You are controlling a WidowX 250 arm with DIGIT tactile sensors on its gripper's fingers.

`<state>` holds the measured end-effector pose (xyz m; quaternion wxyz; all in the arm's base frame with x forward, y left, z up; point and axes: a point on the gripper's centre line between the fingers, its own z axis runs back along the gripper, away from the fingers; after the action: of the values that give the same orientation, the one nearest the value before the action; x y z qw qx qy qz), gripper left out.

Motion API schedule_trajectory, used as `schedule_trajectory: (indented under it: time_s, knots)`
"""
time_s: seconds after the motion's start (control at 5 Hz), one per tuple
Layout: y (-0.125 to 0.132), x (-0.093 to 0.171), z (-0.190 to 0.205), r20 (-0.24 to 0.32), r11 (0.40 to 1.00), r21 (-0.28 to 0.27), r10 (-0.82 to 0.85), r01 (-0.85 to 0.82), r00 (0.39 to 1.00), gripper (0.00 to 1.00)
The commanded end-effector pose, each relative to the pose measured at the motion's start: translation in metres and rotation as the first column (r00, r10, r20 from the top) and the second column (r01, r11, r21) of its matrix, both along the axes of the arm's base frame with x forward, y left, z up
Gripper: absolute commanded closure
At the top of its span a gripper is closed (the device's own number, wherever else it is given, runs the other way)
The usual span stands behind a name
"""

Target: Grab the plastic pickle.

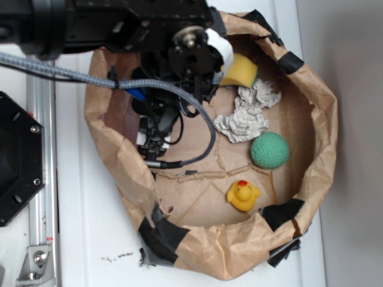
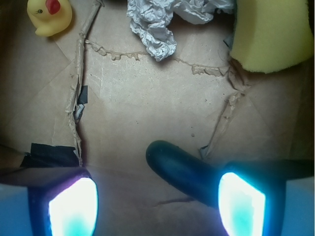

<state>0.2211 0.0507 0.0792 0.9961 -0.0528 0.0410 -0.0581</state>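
Wrist view: the pincer spread wide over brown paper, the dark teal plastic pickle lying against its right finger.

You have one yellow rubber duck, one light green textured ball, one yellow foam sponge, one crumpled grey-white paper wad, and one smooth dark teal plastic pickle.

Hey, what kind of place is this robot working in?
Probably a lab test setup, not a home: a taped-up brown paper bin on a white table holds toys such as a rubber duck and plastic pickle, with a metal mounting rail beside it.
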Motion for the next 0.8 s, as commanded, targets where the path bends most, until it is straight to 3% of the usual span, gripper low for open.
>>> schedule_trajectory:
  time_s: [0.0, 0.2, 0.4, 0.6]
  knots:
    - [0.009, 0.007, -0.011, 0.022, 0.998, -0.007, -0.065, 0.065, 0.998, 0.00]
    - [0.007, -0.002, -0.020, 0.006, 0.976, -0.018, -0.218, 0.218, 0.976, 0.00]
    - [0.010, -0.012, -0.024, 0.009, 0.946, 0.009, -0.325, 0.325, 0.946, 0.00]
    - [0.014, -0.019, -0.024, -0.037, 0.951, 0.069, -0.300, 0.302, 0.953, 0.00]
